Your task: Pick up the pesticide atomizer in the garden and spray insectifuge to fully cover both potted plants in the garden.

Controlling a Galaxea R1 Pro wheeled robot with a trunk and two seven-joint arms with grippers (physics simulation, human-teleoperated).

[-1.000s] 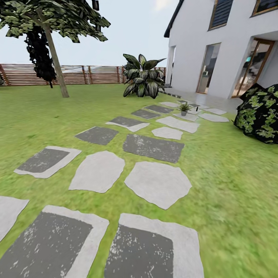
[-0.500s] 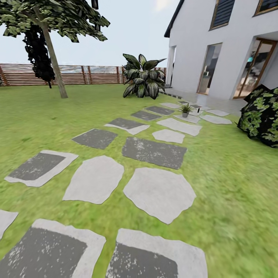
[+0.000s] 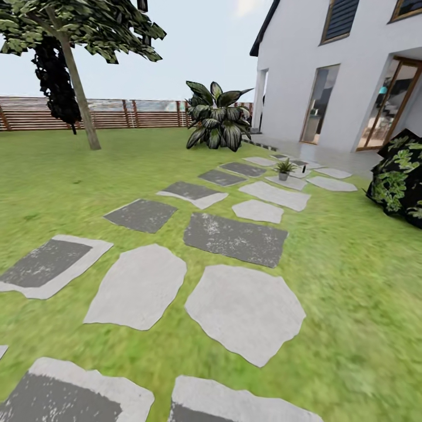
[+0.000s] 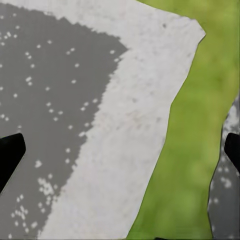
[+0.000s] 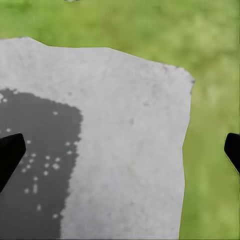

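Left gripper (image 4: 120, 150): black fingertips at opposite edges of the left wrist view, spread wide, nothing between them; below lies a stepping stone with a dark centre and pale border, lawn beside it.
Right gripper (image 5: 120, 150): fingertips likewise set far apart, empty, above a pale stone with a dark speckled patch and grass around it.
Near ground: lawn (image 3: 351, 293) crossed by grey stepping stones (image 3: 243, 308), some pale, some dark-centred, running away toward the house.
Potted plant (image 3: 284, 169): one small green rosette in a grey pot, standing on a far stone near the paved patio (image 3: 328, 155).
Pesticide atomizer (image 3: 303, 170): small dark upright object just beside that pot, on its right in the head view; too small to confirm detail.
Right edge: dark leafy bush (image 3: 401, 179).
Mid-distance: large broad-leaved plant (image 3: 218, 115) near the house corner; tree (image 3: 73, 70) at left.
Far: brown slatted fence (image 3: 117, 113); white house (image 3: 340, 70) with glazed doors.
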